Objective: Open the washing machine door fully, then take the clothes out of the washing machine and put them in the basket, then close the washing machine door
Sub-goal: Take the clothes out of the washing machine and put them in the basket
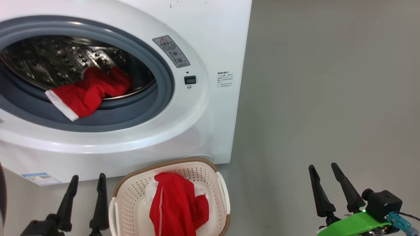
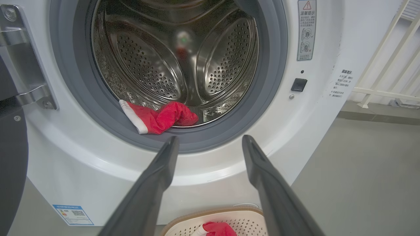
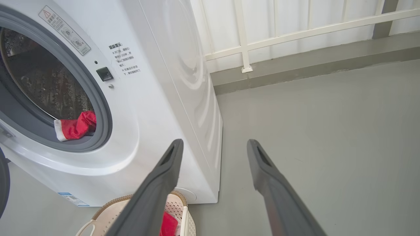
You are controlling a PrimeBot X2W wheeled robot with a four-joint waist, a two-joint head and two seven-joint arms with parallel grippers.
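The washing machine fills the 10 o'clock area of the frame, with the drum opening exposed. A red garment with a white cuff lies across the grey rubber ring at the opening's 6 o'clock point. The basket stands at 6 o'clock on the floor and contains a second red garment. The left gripper at 7 o'clock and the right gripper at 4 o'clock have their fingers spread and hold nothing.

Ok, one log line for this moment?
washing machine door open | one red garment over drum edge | other red garment in basket | left gripper open, empty | right gripper open, empty
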